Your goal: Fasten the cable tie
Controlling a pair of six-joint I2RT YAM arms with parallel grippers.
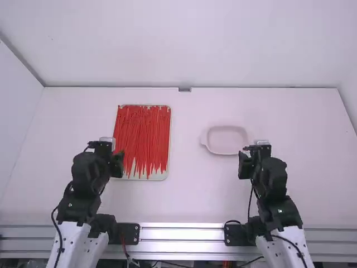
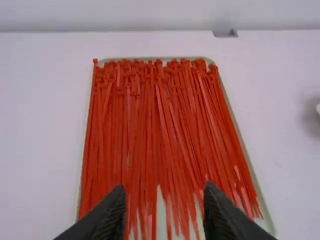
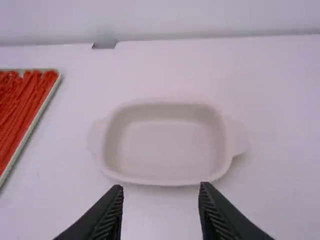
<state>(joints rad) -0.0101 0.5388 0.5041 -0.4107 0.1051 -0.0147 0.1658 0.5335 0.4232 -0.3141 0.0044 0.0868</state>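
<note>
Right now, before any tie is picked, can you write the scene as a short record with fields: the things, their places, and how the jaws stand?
cable ties: many, red, straight, loose in a pile
tray: pale, flat, on the left part of the table; holds the ties
dish: white, empty, two small handles; right of the tray, apart from it
left jaws: open, empty, over the near ends of the ties
right jaws: open, empty, just short of the dish's near rim
task state: not begun; no tie held
</note>
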